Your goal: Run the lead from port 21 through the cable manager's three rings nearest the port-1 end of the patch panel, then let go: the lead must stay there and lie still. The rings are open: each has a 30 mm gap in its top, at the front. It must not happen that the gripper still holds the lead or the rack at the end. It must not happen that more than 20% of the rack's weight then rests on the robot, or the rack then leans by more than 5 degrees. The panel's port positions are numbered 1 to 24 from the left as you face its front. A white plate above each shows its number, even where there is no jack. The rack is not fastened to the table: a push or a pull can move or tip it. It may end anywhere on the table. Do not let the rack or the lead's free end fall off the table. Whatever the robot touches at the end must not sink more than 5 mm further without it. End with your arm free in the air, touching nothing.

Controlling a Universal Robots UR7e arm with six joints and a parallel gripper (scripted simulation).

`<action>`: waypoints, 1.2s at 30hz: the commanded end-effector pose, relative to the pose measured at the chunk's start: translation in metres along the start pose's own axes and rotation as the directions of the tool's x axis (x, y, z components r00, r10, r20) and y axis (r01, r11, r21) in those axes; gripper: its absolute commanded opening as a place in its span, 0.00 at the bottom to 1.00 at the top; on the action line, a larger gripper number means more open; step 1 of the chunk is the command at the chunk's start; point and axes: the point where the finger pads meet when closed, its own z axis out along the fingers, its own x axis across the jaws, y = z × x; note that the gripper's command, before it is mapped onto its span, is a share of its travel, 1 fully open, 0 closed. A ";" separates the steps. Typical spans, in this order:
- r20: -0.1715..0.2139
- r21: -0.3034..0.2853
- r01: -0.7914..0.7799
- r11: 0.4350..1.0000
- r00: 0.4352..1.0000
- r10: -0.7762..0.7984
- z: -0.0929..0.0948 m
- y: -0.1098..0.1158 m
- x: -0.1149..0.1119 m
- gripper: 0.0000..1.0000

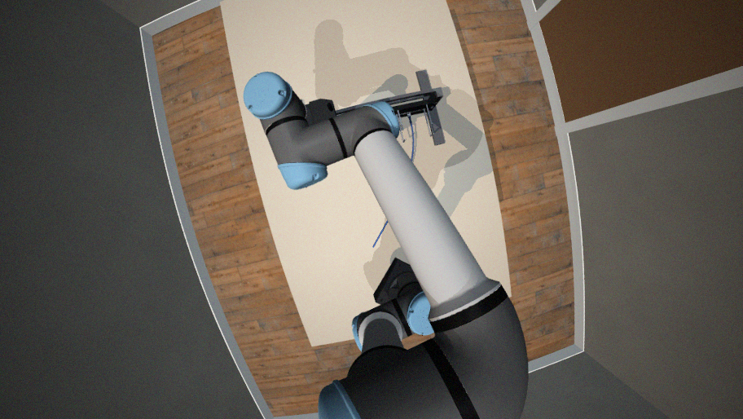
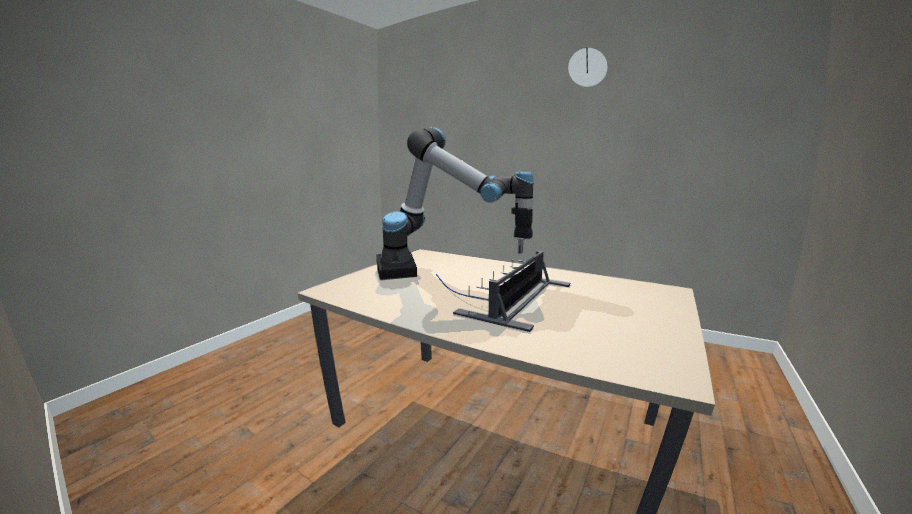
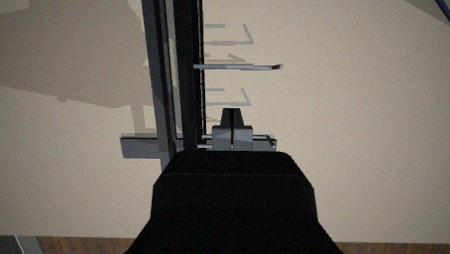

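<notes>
The blue lead (image 1: 413, 140) (image 2: 448, 287) (image 3: 443, 10) leaves the panel front near one end of the rack (image 1: 438, 136) (image 2: 480, 317) (image 3: 139, 148) and curves over the table; its free end lies toward the robot base. My gripper (image 2: 520, 251) (image 3: 231, 119) is shut and empty, pointing down above the rack's other end; the arm hides it in the top view. In the wrist view one ring (image 3: 238, 66) stands out from the panel with no lead in it. Another ring (image 3: 268, 139) is partly hidden behind the fingers. The lead's middle is hidden by the arm in the top view.
The table (image 1: 332, 291) (image 2: 613, 357) carries the rack and the robot base (image 2: 397, 266). The rack's upright panel (image 2: 520, 287) (image 3: 187, 74) is close beside the gripper. A table edge shows at the bottom of the wrist view.
</notes>
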 end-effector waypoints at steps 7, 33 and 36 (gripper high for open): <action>0.001 -0.001 0.031 1.000 1.000 -0.031 -0.007 -0.013 0.008 0.00; -0.001 -0.006 0.426 0.905 0.905 -0.426 -0.047 -0.131 0.152 0.00; 0.000 -0.005 0.492 0.871 0.871 -0.492 -0.045 -0.141 0.180 0.00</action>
